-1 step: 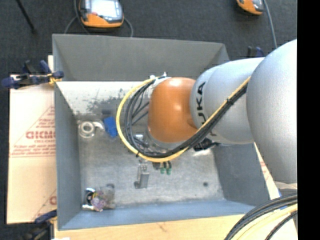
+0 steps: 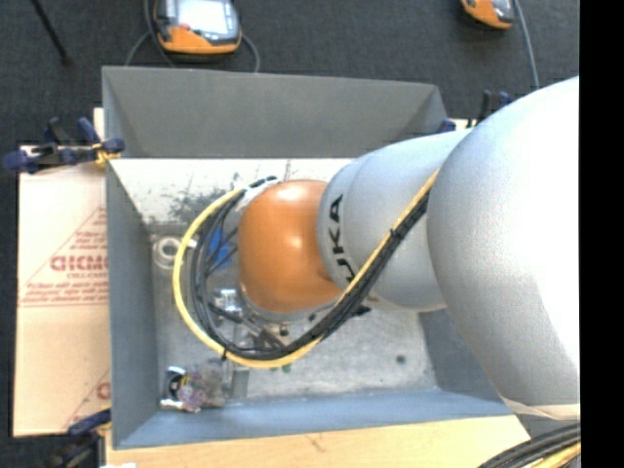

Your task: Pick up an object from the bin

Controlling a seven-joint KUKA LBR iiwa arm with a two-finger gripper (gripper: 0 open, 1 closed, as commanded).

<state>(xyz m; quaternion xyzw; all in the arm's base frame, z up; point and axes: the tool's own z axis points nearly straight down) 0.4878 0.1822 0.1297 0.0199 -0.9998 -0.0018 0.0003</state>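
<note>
Fingers are hidden under the robot's own wrist, so I cannot tell whether they are open or closed, nor whether anything is between them. What shows at that spot is some bright metal and dark hardware poking out below the orange cover, low over the left-middle part of the bin floor.

No thing can be singled out as the one being picked. Nearest on the left is a small pale ring-shaped thing, lying flat on the floor close to the left wall and just beside the loop of yellow cable that curves round the wrist. Nearer the camera, in the front-left corner, lies a small clump of odds and ends: something purplish and see-through, with dark and pale bits against it, touching or almost touching the front wall. It is apart from the wrist hardware above it. A little dark speck lies alone on the floor towards the front right.

Dark scuffs mark the floor towards the back left. The grey bin has sloping walls, and the thick white arm comes in over its right side, covering much of the floor there.
</note>
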